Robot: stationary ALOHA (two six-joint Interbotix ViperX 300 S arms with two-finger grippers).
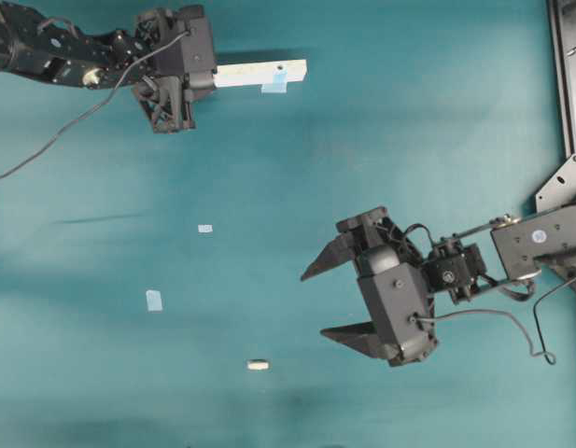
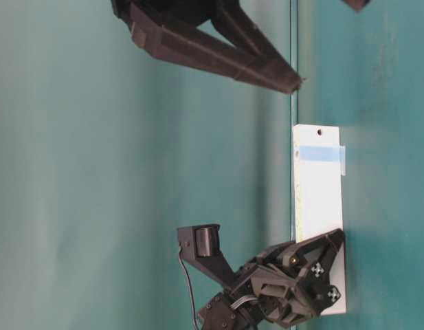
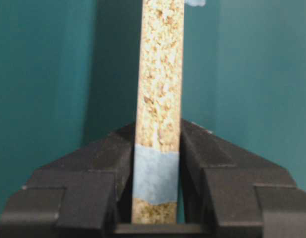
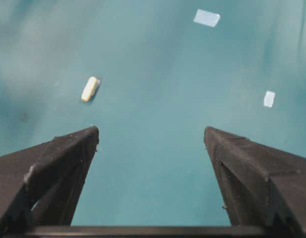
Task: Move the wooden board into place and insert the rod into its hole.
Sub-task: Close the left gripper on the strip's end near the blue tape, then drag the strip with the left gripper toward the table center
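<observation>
1. Top centre of the overhead view, the left gripper (image 1: 196, 79) clamps the wooden board (image 1: 264, 73) by its speckled edge, probably to drag it.
2. The right gripper (image 1: 323, 301), jaws spread and empty, hangs near the rod (image 1: 258, 365) at bottom centre, ready to pick it.

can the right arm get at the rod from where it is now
Probably yes. The right gripper hangs open over bare table, and the rod lies alone a little ahead and to one side of its fingers, nothing between them. The left gripper is far off, shut on the wooden board.

Left pincer (image 3: 155, 198) clamped, right pincer (image 1: 314, 301) agape
</observation>
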